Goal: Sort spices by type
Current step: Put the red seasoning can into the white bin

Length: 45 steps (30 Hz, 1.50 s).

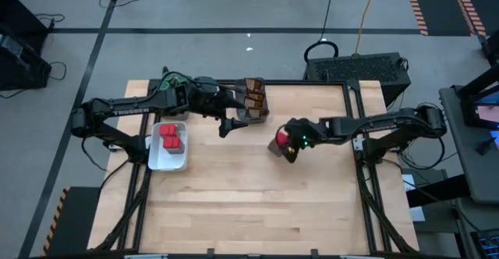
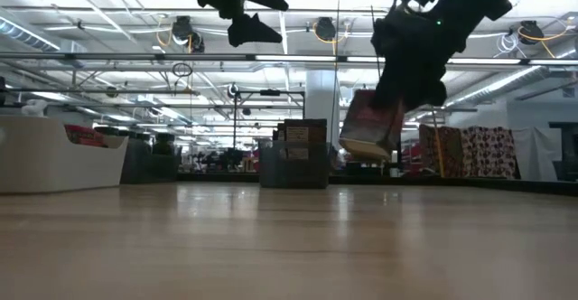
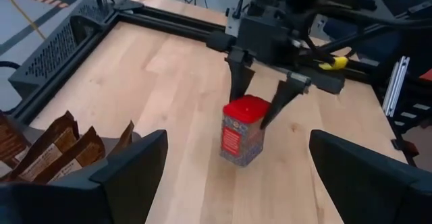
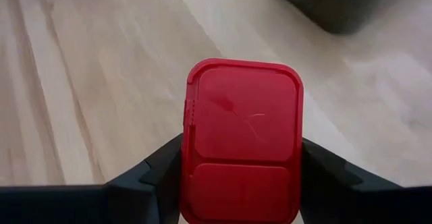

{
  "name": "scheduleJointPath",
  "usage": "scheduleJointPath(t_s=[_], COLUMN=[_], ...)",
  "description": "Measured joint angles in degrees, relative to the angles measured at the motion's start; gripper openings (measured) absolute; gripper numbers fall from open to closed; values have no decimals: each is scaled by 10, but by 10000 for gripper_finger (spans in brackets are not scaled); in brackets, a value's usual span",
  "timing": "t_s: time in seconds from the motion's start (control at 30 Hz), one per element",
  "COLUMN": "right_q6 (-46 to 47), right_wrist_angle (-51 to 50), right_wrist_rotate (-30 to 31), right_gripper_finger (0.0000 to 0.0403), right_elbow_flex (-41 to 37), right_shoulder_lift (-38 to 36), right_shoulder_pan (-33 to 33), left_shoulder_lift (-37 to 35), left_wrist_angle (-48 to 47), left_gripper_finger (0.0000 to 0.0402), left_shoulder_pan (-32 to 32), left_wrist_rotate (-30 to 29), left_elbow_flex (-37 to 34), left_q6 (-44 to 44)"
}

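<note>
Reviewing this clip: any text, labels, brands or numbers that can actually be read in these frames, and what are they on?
"TROSSEN": white lettering on the left arm, only just readable.
Red-lidded spice tin held in the right gripper: printed side label, too blurred to read.
Brown packets in the dark bin: pale labels, unreadable.
Nothing else is legible.

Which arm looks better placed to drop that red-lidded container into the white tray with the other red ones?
Probably the right: its gripper already clamps the red container above the table. The left gripper is open and empty, though nearer the white tray.
</note>
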Motion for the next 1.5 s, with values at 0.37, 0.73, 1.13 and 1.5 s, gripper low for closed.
scheduleJointPath(t_s=[0.37,0.73,1.13,1.5], right_q6=[-63,-63,-56,-42], right_wrist_angle=[-66,-80,-77,-236], right_wrist_rotate=[5,4,1,26], right_gripper_finger=[203,212,305,316], right_elbow_flex=[0,0,0,94], right_shoulder_lift=[0,0,0,-68], right_shoulder_pan=[23,23,23,18], left_shoulder_lift=[0,0,0,61], left_wrist_angle=[-1,-2,-2,122], left_gripper_finger=[366,366,366,366], left_shoulder_pan=[-1,-4,-4,-27], left_wrist_rotate=[0,0,2,26], left_elbow_flex=[0,0,0,0], left_q6=[0,-14,-14,31])
